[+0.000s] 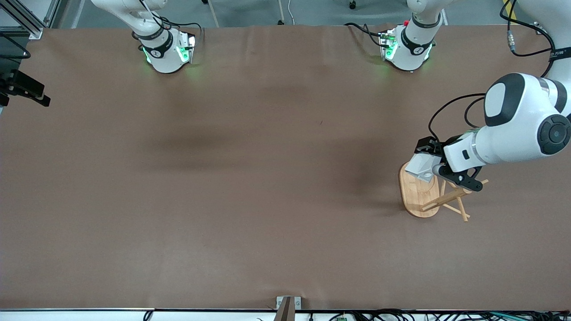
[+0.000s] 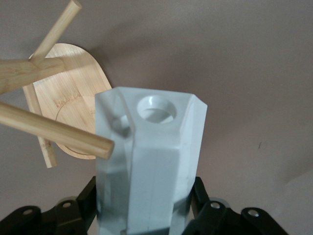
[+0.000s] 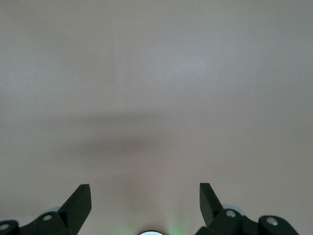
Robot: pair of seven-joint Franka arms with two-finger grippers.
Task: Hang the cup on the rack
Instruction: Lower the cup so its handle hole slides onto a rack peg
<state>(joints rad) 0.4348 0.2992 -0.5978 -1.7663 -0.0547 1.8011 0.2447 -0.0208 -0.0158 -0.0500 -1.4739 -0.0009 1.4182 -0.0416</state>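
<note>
My left gripper is shut on the white faceted cup and holds it tilted over the bamboo rack's oval base, right beside the post and peg arms. In the left wrist view the cup sits between the black fingers of the gripper, its round hole facing the camera. One peg ends right at the cup's side; I cannot tell whether they touch. The rack's base lies below. My right gripper is open and empty over bare table; it shows at the left edge of the front view.
The brown table covering spreads across the whole view. Both arm bases stand along the edge farthest from the front camera. Black equipment sits at the right arm's end. A small bracket is at the nearest edge.
</note>
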